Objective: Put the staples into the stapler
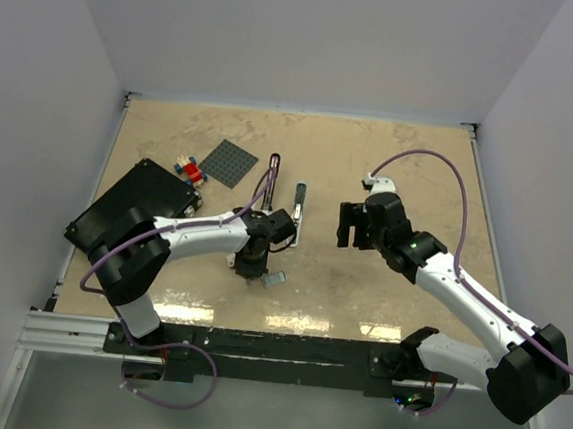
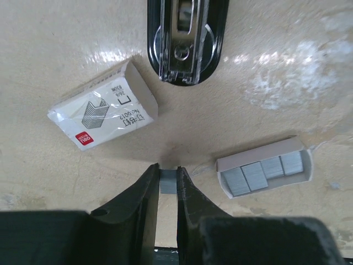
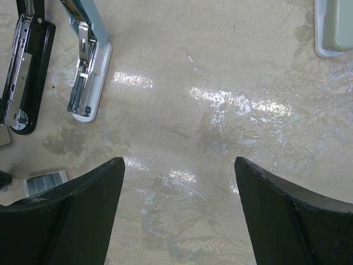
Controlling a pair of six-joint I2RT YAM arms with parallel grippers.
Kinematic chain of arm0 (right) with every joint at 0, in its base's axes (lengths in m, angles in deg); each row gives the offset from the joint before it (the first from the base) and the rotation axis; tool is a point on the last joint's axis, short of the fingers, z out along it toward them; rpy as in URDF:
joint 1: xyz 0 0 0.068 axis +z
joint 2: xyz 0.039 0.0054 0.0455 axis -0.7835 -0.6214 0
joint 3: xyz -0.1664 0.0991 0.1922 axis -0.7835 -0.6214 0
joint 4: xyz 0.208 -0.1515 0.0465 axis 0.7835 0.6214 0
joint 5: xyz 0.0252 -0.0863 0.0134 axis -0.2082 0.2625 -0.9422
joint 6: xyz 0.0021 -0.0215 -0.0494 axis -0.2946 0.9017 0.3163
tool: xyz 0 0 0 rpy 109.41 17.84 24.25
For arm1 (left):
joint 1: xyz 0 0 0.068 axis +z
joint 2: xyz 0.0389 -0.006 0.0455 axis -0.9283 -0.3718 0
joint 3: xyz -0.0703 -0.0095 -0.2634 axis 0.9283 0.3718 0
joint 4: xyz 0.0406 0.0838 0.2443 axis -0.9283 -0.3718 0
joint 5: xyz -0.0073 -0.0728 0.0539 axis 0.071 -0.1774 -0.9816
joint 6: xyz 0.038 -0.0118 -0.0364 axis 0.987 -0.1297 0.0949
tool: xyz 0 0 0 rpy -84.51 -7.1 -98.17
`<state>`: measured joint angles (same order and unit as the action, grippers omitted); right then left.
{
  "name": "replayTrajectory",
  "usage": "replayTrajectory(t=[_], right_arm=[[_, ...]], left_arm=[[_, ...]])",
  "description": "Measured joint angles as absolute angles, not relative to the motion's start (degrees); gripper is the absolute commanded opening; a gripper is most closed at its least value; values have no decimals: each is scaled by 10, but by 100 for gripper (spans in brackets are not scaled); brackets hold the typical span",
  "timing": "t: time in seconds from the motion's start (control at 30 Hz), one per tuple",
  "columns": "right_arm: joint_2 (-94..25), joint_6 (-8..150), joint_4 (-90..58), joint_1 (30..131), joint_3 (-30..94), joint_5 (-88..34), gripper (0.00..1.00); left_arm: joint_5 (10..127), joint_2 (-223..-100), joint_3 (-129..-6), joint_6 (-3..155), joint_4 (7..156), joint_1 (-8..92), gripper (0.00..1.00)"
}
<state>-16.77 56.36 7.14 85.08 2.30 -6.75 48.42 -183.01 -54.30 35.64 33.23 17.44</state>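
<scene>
Staples [image 2: 168, 182] are pinched between the nearly closed left gripper [image 2: 168, 167], close to the desk's [image 1: 391, 163] near edge. Right gripper [image 3: 176, 182] is held wide open, empty. Black stapler [image 2: 182, 38] is laid open; loading not yet done.

Your small pale grey-blue staple block [image 2: 167, 182], pinched between the left gripper [image 2: 167, 170] tips, your black stapler [image 2: 185, 38] lying open nearby.

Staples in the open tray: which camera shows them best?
Left wrist view: the staples sit close at lower right, ribbed blocks distinct in their tray. The right wrist view catches them small at its lower-left edge; the top view shows only a pale speck beside the left hand.
</scene>
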Motion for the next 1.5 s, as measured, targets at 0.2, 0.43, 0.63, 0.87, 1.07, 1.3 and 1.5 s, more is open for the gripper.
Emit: replayTrajectory(t=[0.2, 0.43, 0.63, 0.87, 1.07, 1.3, 1.5], right_arm=[[-168, 565, 71, 849, 23, -68, 85], [-165, 566, 66, 849, 23, -69, 85], [-159, 569, 64, 849, 23, -69, 85], [-157, 569, 64, 849, 23, -69, 85], [-157, 569, 64, 849, 23, -69, 85], [-158, 569, 64, 849, 23, -69, 85], [-159, 569, 64, 849, 23, -69, 85]], left_arm=[[441, -1830, -621, 372, 309, 177, 13], [383, -1830, -682, 414, 329, 202, 12], [359, -1834, -685, 473, 370, 237, 11], [356, -1861, -686, 523, 403, 247, 9], [364, -1864, -686, 543, 428, 247, 9], [373, -1873, -686, 553, 436, 253, 8], [381, -1878, -686, 557, 439, 258, 7]])
